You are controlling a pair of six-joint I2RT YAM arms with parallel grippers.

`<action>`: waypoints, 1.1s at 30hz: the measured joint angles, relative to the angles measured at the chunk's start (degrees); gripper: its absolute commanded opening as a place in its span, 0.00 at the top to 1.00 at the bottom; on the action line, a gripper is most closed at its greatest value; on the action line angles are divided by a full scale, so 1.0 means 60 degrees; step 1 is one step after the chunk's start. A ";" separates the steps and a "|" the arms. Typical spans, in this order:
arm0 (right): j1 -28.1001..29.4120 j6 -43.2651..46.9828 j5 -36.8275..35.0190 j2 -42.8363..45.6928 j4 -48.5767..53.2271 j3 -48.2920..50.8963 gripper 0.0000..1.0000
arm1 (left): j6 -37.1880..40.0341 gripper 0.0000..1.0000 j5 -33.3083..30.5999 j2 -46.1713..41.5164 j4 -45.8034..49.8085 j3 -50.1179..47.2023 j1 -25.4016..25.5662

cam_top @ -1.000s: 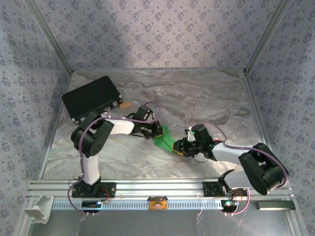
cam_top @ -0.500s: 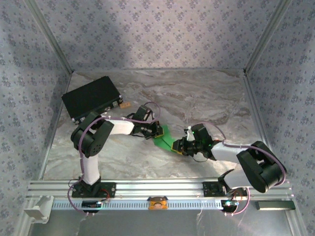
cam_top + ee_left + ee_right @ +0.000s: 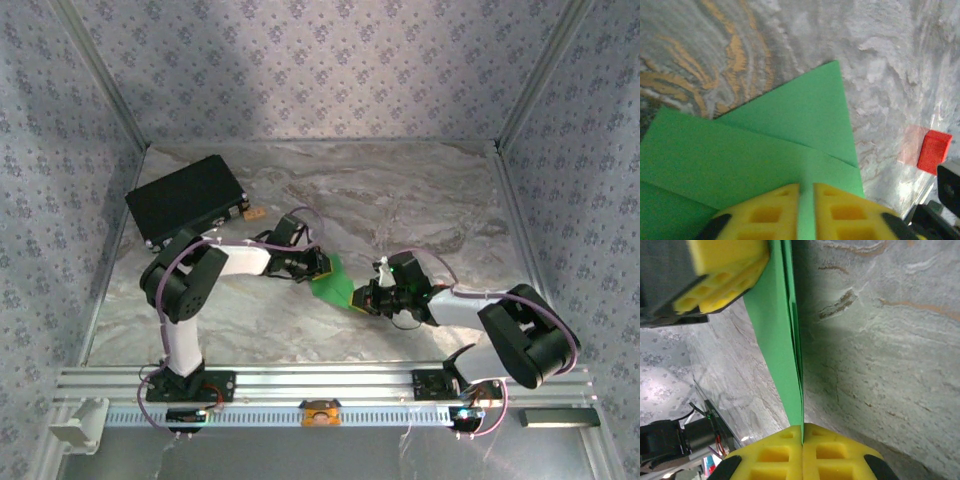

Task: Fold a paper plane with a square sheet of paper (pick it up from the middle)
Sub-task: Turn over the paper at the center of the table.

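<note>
The square sheet of paper [image 3: 335, 284] is bright green and partly folded, held off the marble table between the two grippers. In the left wrist view the paper [image 3: 765, 145] shows layered flaps with a diagonal crease. My left gripper [image 3: 321, 267] is at its left edge; its yellow jaws [image 3: 806, 186] stand a narrow gap apart with green paper in the gap. My right gripper [image 3: 363, 298] is at the paper's lower right end, and its jaws [image 3: 802, 427] are pressed together on the edge-on paper [image 3: 777, 340]. The left gripper's yellow fingers [image 3: 715, 285] appear beside the paper's far end.
A black rectangular case [image 3: 185, 198] lies at the back left, with a small orange piece [image 3: 253, 213] by its corner. A small red block [image 3: 934, 151] sits on the table right of the paper. Patterned walls and metal rails enclose the table.
The right gripper has closed onto the paper's end. The left gripper's jaws have parted slightly. Both arms have hardly shifted; the paper sits a touch further left.
</note>
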State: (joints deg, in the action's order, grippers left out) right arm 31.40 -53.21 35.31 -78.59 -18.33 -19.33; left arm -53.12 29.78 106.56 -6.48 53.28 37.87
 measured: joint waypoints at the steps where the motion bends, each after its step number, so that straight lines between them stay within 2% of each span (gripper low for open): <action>1: 0.0004 0.0113 -0.0033 0.0076 0.0124 0.0000 0.95 | 0.0007 0.71 -0.0098 -0.0211 0.0127 -0.0025 0.0000; 3: 0.0004 0.0401 -0.0229 0.0390 0.0601 -0.0033 0.95 | 0.0036 0.65 -0.0291 -0.0678 0.0339 -0.0033 0.0000; 9: 0.0342 0.1942 -0.1679 0.1759 0.3373 -0.1198 0.95 | 0.0408 0.60 -0.1490 -0.2601 0.1147 -0.0040 0.0000; 16: 0.1013 0.3231 -0.4342 0.2415 0.5788 -0.2535 0.96 | 0.0597 0.57 -0.2954 -0.4182 0.1672 -0.0718 -0.0062; 21: 0.1792 0.3544 -0.6794 0.2412 0.7264 -0.3064 0.95 | 0.0484 0.54 -0.3585 -0.5005 0.1891 -0.1501 -0.0382; 29: 0.3945 0.3697 -1.1238 0.1792 0.8969 -0.4146 0.94 | 0.0335 0.49 -0.4601 -0.6521 0.2116 -0.2062 -0.0681; 33: 0.4397 0.3723 -1.2203 0.0747 0.9428 -0.4594 0.94 | 0.0262 0.48 -0.4903 -0.6816 0.2237 -0.2197 -0.0754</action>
State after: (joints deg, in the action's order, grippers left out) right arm 57.78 -30.87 -37.91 -74.11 38.24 -46.89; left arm -51.55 0.36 65.67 6.94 40.10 33.34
